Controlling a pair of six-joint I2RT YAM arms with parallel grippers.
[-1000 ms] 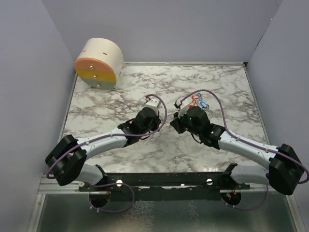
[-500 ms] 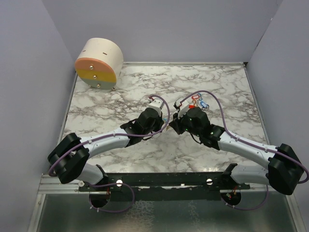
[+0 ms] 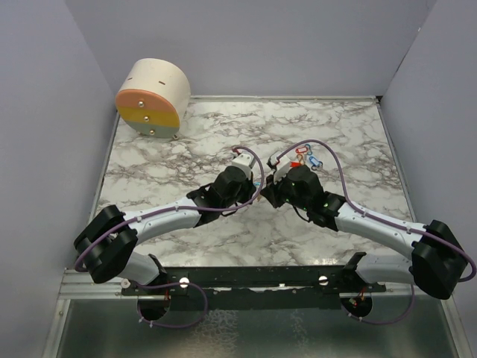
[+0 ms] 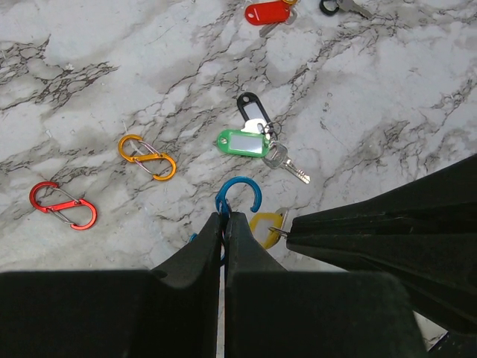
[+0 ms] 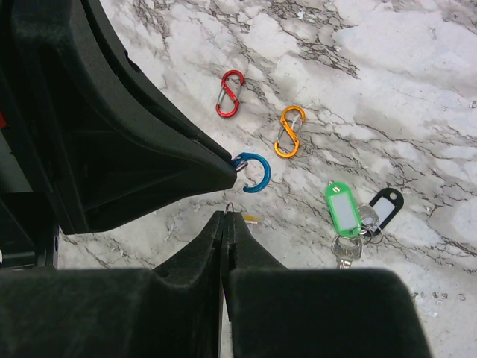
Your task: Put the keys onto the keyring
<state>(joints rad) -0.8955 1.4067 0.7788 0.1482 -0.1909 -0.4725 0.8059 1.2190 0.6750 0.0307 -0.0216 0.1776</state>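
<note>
- Left wrist view, nearest first: the left gripper (image 4: pixel 224 224) has its jaws pressed together with no gap showing, pinching one end of the blue S-carabiner (image 4: pixel 257 195). The carabiner's free loop stands clear of the fingers as an open hook, and its other loop is mostly hidden behind them.
- Just beside that hook, the right gripper (image 5: pixel 226 222) comes in from the side, jaws equally tight. It nips the metal end of the yellow-tagged key (image 4: pixel 262 224), whose tag nearly touches the hook's tip.
- Step in hand, as I judge it: threading the first key. No key hangs on the blue S-carabiner yet.
- The next move calls for a small, exact shift of the right gripper so the key's little ring slips over the hook's open tip, while the left gripper holds the carabiner steady. The parts are tiny, so a slight miss would push the tag aside.
- A little farther on the marble tabletop (image 4: pixel 387 89) lie the green-tagged key (image 4: pixel 244 143) and the black-tagged key (image 4: pixel 252 108), touching each other and unthreaded.
- Off to the side rest an orange S-carabiner (image 4: pixel 147 156) and a red S-carabiner (image 4: pixel 63 205), apart from both grippers.
- Farthest away, a red-tagged key (image 4: pixel 267 11) lies at the frame's top edge.
</note>
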